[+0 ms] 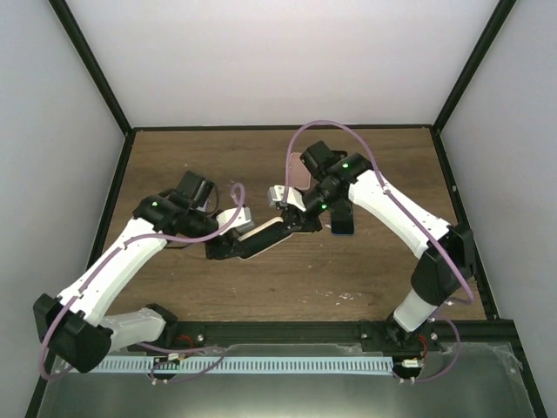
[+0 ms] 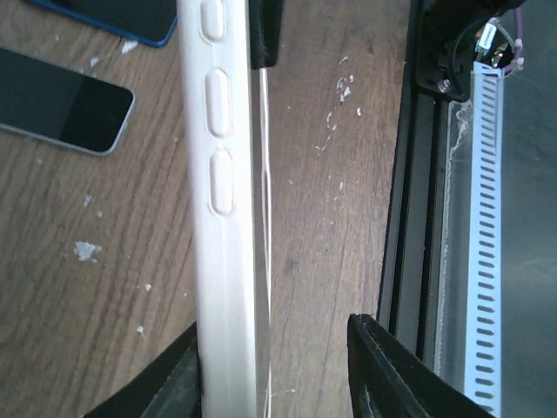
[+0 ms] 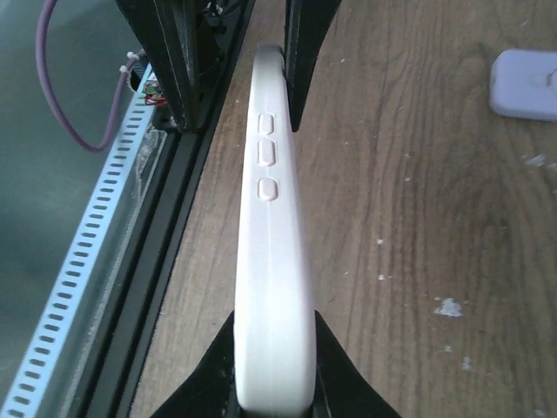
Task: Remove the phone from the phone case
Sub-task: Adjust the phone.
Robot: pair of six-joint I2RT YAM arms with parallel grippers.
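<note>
Gripping white phone case (image 3: 271,218) edge-on w/ right gripper (image 3: 274,335), clamped tight. Straddling same case w/ left gripper (image 2: 274,348) over table (image 2: 331,218), jaws apart: one finger touching, other clear.

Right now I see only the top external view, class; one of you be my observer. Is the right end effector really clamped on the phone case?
Observer: Yes; the right wrist view shows the right end effector shut on the white phone case, squeezing both faces.
Operator: And the left one?
Observer: The left end effector straddles the other end, open: one finger sits against the case, the other stands clear.
Operator: Anything hidden from me on the table?
Observer: A silver-edged phone lies screen up on the table.
</note>
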